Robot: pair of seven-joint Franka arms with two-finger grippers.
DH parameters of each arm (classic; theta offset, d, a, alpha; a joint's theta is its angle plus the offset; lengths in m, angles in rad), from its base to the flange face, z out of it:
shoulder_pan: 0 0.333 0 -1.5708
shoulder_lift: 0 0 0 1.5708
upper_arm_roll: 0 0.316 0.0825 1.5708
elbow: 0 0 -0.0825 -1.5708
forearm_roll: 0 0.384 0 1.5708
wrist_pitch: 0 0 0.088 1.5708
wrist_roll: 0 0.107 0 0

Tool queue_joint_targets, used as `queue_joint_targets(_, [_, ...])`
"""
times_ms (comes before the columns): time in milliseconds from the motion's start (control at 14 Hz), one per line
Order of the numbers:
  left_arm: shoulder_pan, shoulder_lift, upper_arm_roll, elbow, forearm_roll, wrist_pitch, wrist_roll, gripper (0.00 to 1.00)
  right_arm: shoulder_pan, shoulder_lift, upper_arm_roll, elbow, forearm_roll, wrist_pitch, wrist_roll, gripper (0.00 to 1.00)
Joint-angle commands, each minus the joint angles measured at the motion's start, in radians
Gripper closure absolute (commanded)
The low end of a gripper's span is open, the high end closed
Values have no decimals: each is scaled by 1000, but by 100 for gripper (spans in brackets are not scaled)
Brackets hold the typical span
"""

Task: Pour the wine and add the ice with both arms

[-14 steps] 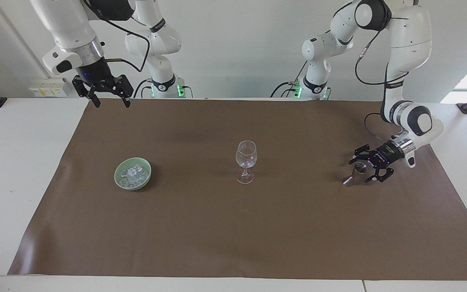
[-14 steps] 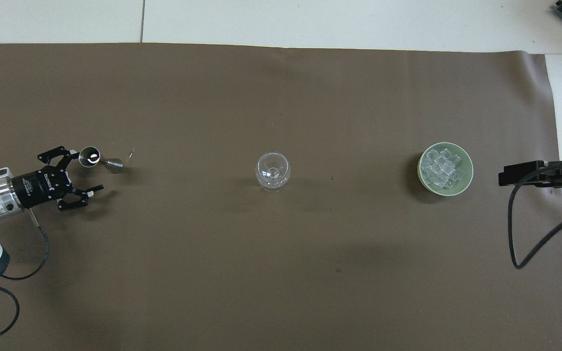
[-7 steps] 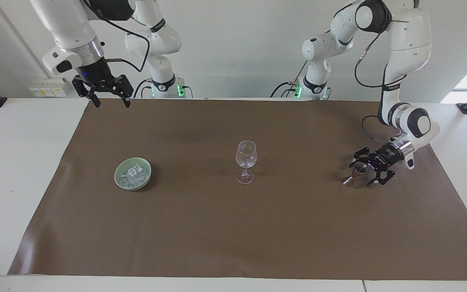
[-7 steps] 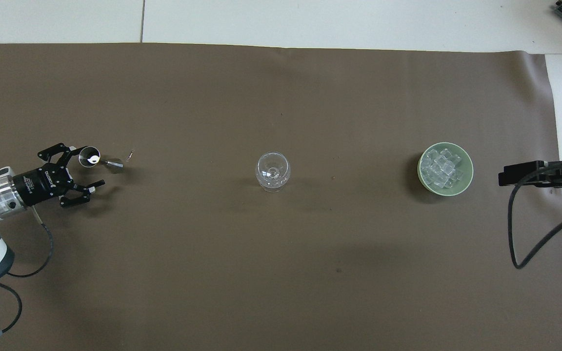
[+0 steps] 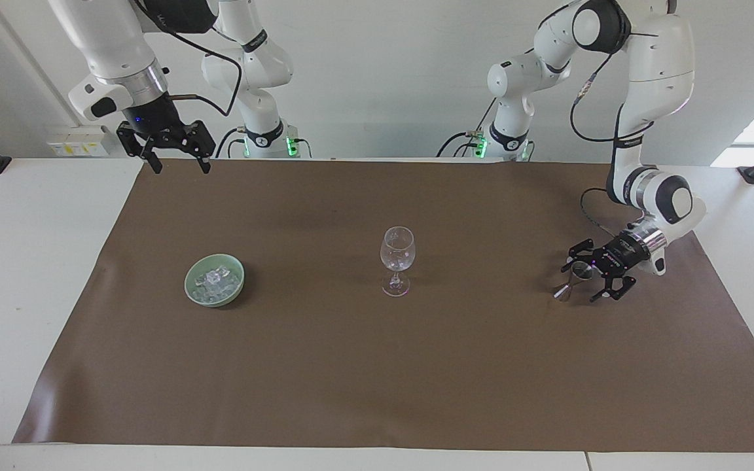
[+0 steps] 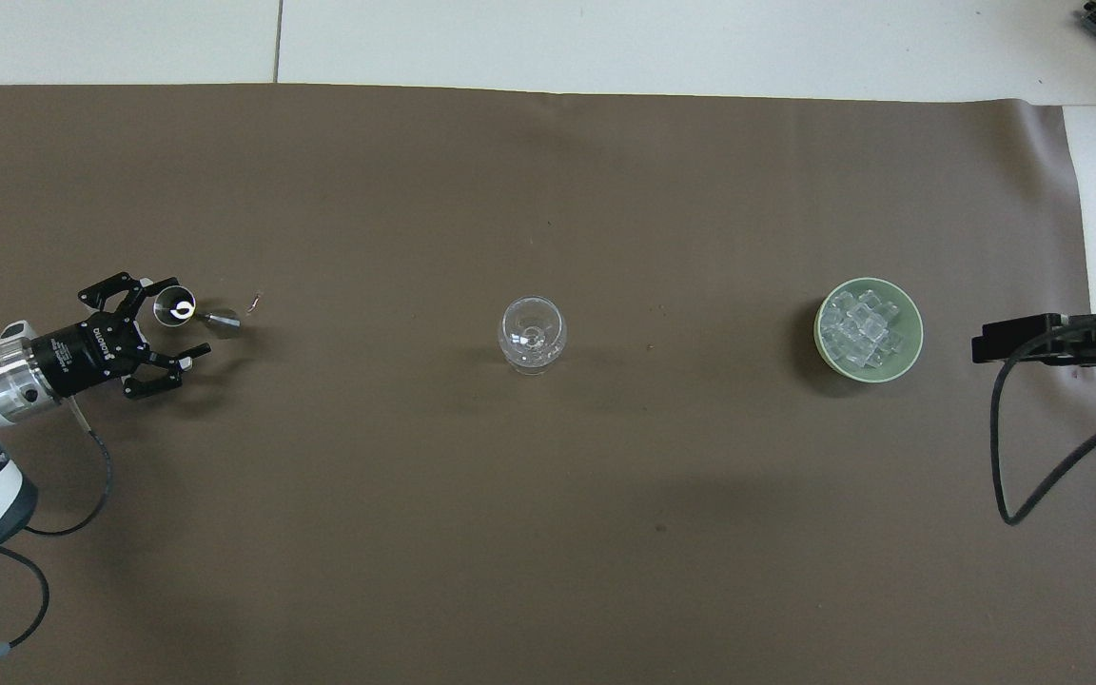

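A clear stemmed wine glass (image 5: pixel 397 258) (image 6: pixel 532 333) stands empty at the middle of the brown mat. The ice (image 5: pixel 217 279) (image 6: pixel 857 327) is piled in a pale green bowl (image 5: pixel 192 291) (image 6: pixel 911 350) toward the right arm's end. A small metal measuring cup (image 5: pixel 572 281) (image 6: pixel 176 306) stands toward the left arm's end. My left gripper (image 5: pixel 578 282) (image 6: pixel 183 318) is low and open, with its jaws on either side of the cup and not closed on it. No wine can be made out. My right gripper (image 5: pixel 181 167) waits open, high over the mat's right end.
The brown mat (image 5: pixel 377 392) (image 6: pixel 548 533) covers most of the white table (image 5: pixel 36 275). A black part of the right arm's wrist (image 6: pixel 1024 342), with a hanging cable (image 6: pixel 1000 447), shows beside the bowl.
My left gripper has moved in on the measuring cup, so the cup now sits between its open jaws. The right arm, glass and bowl have not moved.
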Motion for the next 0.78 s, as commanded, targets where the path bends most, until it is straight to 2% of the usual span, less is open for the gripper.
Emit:
queue_joint_targets(0, [-18,16,8,15,-28,-13,12,0,2,-21,0,-23,-8,5,-4,0])
queue_joint_targets(713, [-25,12,8,-25,-97,-22,20,0,2,-21,0,-23,-8,5,-4,0])
